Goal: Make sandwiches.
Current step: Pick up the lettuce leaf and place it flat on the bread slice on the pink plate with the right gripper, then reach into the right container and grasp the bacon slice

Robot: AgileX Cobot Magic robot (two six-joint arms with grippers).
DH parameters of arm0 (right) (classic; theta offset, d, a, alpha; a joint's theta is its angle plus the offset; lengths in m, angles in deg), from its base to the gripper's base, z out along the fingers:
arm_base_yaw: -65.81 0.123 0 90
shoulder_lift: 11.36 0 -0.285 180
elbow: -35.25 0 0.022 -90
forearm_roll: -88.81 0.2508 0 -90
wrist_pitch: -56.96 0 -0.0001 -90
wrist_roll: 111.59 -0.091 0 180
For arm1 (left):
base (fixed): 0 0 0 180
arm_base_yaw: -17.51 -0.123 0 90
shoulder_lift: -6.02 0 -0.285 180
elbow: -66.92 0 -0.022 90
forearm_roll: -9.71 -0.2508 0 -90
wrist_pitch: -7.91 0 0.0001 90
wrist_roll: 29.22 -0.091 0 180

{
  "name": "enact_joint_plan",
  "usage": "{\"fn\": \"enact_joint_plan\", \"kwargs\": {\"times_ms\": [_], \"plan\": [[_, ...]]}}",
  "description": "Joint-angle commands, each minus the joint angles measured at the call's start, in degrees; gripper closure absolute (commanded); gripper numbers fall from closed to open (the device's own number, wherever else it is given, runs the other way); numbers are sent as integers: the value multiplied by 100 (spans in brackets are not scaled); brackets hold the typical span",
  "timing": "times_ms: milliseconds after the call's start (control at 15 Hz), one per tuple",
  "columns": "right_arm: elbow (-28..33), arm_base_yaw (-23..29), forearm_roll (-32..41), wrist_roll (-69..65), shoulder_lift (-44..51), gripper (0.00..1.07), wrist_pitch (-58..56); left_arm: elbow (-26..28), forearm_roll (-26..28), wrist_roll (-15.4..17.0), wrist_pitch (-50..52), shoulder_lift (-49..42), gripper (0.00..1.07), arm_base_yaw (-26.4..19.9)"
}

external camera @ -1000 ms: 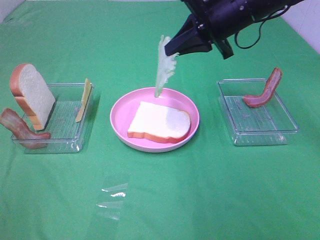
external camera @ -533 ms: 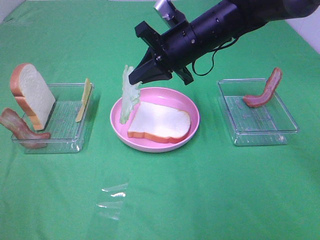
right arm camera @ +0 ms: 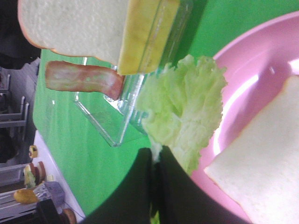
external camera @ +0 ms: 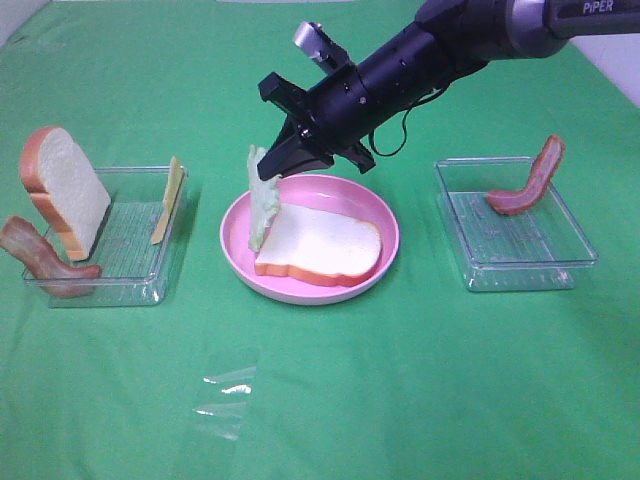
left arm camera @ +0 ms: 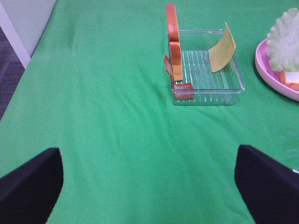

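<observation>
**Sandwich station, items as I see them from the remote desk**

1. Counter (external camera: 420, 390): covered in green cloth. A scrap of clear film (external camera: 225, 400) lies near its front edge.
2. Pink plate (external camera: 335, 192): at the centre, between the two trays.
3. Sandwich, part-built: one white bread slice (external camera: 320, 243) lies flat on the plate with nothing on top of it.
4. Lettuce leaf (external camera: 263, 205): hangs upright at the left end of that slice, over the plate's left rim. I cannot tell whether its lower edge touches the bread.
5. Right tool (external camera: 272, 163): reaches across the middle, with its fingers pressed together on the top of the lettuce leaf.
6. Left tray (external camera: 130, 275): clear plastic, left of the plate.
   - A second bread slice (external camera: 65, 190) stands on edge in it.
   - A cheese slice (external camera: 166, 200) leans on its right wall.
   - A bacon strip (external camera: 40, 258) is draped over its front left corner.
7. Right tray (external camera: 530, 265): clear plastic, right of the plate. Another bacon strip (external camera: 528, 180) is propped against its far wall.
8. Left tool (left arm camera: 147, 154): fingers spread wide and gripping nothing. It hangs over bare cloth, well apart from the left tray.
</observation>
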Motion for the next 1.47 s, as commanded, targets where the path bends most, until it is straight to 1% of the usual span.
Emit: {"fn": "enact_joint_plan", "kwargs": {"times_ms": [67, 133, 200, 267, 333, 400, 600, 800, 867, 933, 1000, 1067, 1333, 1467], "plan": [[-46, -6, -619, -252, -11, 107, -52, 6, 23, 17, 63, -63, 16, 0], [-46, -6, -917, -418, -11, 107, -63, 6, 23, 17, 63, -63, 16, 0], [-46, -11, -1060, -516, -11, 107, -74, 6, 23, 17, 63, -63, 16, 0], [-46, -11, -1404, -693, -11, 107, -80, 6, 23, 17, 63, -63, 16, 0], [-46, -11, -1507, -745, -11, 107, -80, 6, 23, 17, 63, -63, 16, 0], [-46, -11, -1954, -819, 52, 107, -74, 6, 23, 17, 63, -63, 16, 0], [-46, -11, -2830, -1278, 138, 107, -74, 6, 23, 17, 63, -63, 16, 0], [-46, -6, -3054, -1478, 138, 107, -143, 6, 23, 17, 63, -63, 16, 0], [-46, -6, -3054, -1478, 149, 95, -155, 6, 23, 17, 63, -63, 16, 0], [-46, -6, -3065, -1564, 189, 51, -172, 6, 23, 17, 63, -63, 16, 0], [-46, -6, -3123, -1541, 264, 24, -235, 6, 23, 17, 63, -63, 16, 0], [-46, -6, -3168, -1484, 378, 11, -309, 6, 23, 17, 63, -52, 16, 0], [-46, -6, -3529, -1501, 877, 11, -430, 6, 23, 17, 63, -52, 16, 0], [-206, -86, -3845, -1690, 1163, 11, -751, 6, 23, 17, 63, -52, 16, 0]]}}
